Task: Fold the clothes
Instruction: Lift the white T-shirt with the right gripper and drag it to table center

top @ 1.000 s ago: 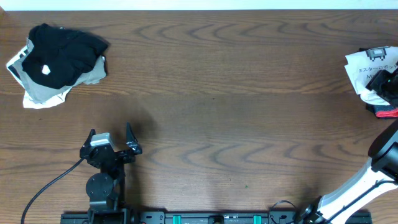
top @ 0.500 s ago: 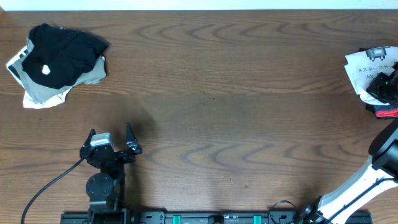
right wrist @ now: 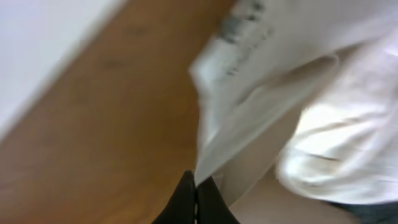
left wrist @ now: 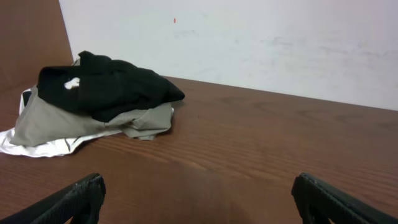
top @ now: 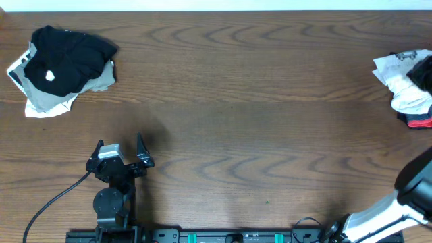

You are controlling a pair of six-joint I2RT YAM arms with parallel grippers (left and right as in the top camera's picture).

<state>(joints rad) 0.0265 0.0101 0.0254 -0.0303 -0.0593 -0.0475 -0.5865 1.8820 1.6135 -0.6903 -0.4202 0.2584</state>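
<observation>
— Right wrist view: my right gripper (right wrist: pixel 196 186) is pinched closed on a fold of the white T-shirt (right wrist: pixel 348 112).
— Where's the shirt lying?
— Bunched at the overhead frame's right edge. My left gripper (top: pixel 120 143) gapes wide, holding nothing. A black garment (top: pixel 67 57) sits upper left.

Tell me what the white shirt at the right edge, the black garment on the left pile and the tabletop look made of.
White printed T-shirt: soft matte knit, likely cotton; it drapes in limp folds. Black crumpled garment: matte fabric, fibre unclear. Brown table: wood-grain surface, slight sheen; solid wood or laminate, can't tell.
</observation>
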